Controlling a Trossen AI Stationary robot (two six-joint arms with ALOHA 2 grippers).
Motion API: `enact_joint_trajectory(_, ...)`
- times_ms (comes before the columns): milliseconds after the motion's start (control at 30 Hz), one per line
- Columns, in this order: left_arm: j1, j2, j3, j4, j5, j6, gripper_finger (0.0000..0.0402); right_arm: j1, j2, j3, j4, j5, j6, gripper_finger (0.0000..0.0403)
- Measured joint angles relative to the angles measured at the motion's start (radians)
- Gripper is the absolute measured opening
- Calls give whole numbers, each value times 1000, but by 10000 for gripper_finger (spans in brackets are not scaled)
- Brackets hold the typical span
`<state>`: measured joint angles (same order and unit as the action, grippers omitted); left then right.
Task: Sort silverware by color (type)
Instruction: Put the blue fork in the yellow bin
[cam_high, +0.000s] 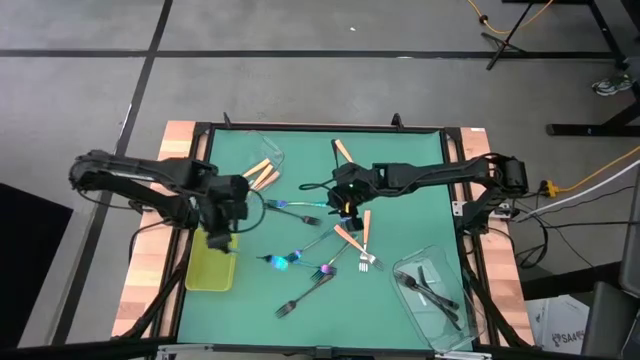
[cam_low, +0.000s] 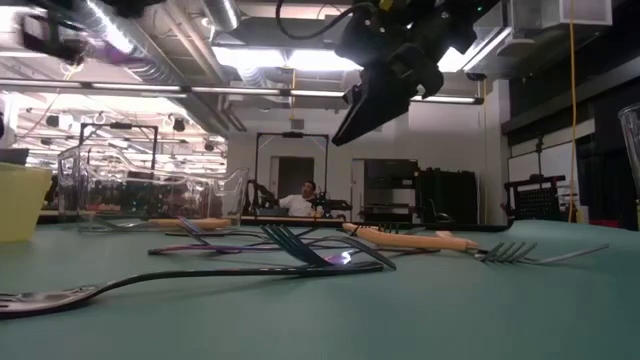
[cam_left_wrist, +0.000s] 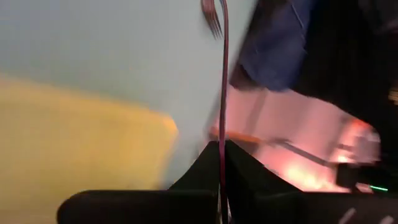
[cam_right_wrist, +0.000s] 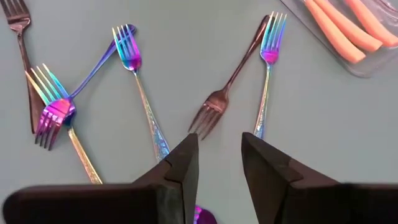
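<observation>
My left gripper (cam_left_wrist: 222, 163) is shut on a slim purple-tinted fork (cam_left_wrist: 222, 81). It hangs over the far end of the yellow-green tray (cam_high: 210, 268) at the mat's left. My right gripper (cam_right_wrist: 219, 163) stands open above the middle of the green mat, raised clear of it (cam_low: 385, 90), with nothing between its fingers. Below it lie a dark bronze fork (cam_right_wrist: 214, 107) and iridescent forks (cam_right_wrist: 129, 55) (cam_right_wrist: 271, 43) (cam_right_wrist: 53, 112). Orange-handled forks (cam_high: 365, 228) and a dark fork (cam_high: 295, 302) lie flat on the mat nearer the front. My left gripper pinches the fork's handle (cam_left_wrist: 222, 146) between its two fingers. The fork runs on along the fingers, past their tips. Its tines (cam_left_wrist: 212, 20) are farthest out, over the mat beside the tray.
A clear tub (cam_high: 262, 172) with orange-handled forks stands at the mat's far left. Another clear tub (cam_high: 437, 292) with dark forks stands at the near right. A person sits in the room behind the table (cam_low: 303, 203).
</observation>
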<state>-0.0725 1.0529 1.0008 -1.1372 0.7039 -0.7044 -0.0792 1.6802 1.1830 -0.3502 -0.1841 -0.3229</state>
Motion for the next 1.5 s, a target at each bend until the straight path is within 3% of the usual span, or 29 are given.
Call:
enact_joint_trajectory(233, -2, -107, 0, -188, 149, -338, 3, 0, 0, 0, -3, 0, 0, 113)
enact_joint_trajectory(400, -3, -143, 0, -353, 237, -480, 2, 0, 0, 0, -2, 0, 0, 113)
enact_joint_trajectory(533, -3, -147, 0, -440, 282, -520, 3, 0, 0, 0, -2, 0, 0, 113)
enact_joint_trajectory(900, -3, -84, -2, -435, 265, -517, 4, 0, 1, 0, 2, 0, 0, 113)
enact_joint_trajectory(1067, -3, -56, -2, -434, 190, -514, 4, 0, 1, 0, 2, 0, 0, 113)
enact_joint_trajectory(1200, -3, -57, -3, -436, 66, -507, 4, 0, 1, 0, 2, 0, 0, 113)
enact_joint_trajectory(1500, -3, -56, -3, -434, -111, -598, 4, 0, 1, 0, 2, 0, 0, 113)
